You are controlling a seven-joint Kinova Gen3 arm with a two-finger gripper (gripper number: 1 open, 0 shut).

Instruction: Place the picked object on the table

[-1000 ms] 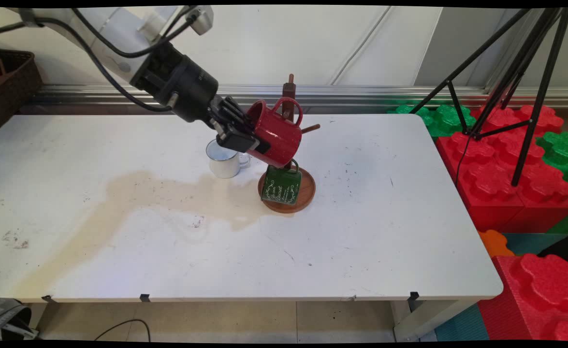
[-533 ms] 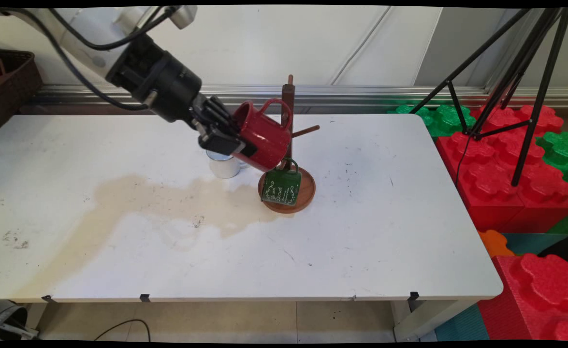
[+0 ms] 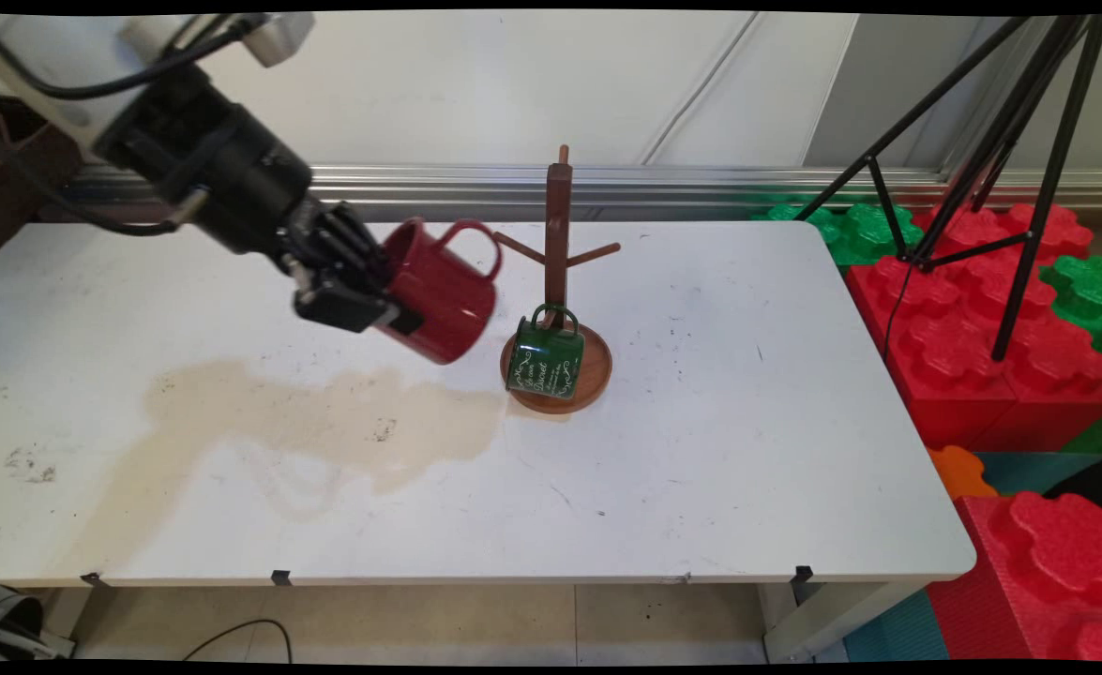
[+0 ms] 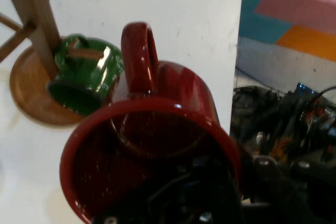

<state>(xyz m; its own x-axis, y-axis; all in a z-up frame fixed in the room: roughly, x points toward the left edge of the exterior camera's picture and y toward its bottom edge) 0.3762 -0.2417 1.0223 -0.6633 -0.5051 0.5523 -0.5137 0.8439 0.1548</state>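
Item one, at the left: a black gripper, carried in from the upper left, is clamped on the rim of a red mug; in the hand view one finger is seen reaching down inside the mouth of the mug, so the wall is pinched between the two. The mug is held clear of the table, tipped on its side with its handle uppermost and its base pointing right, a pose that follows from the rim grip. Item two, below and left of centre: a tan shadow is spread over the table top, beneath the held mug. Item three, just right of the red mug but apart from it: a wooden mug tree is stood on a round base. Item four: a green mug is hung by its handle from a low peg, which is why it rests tilted over the base.
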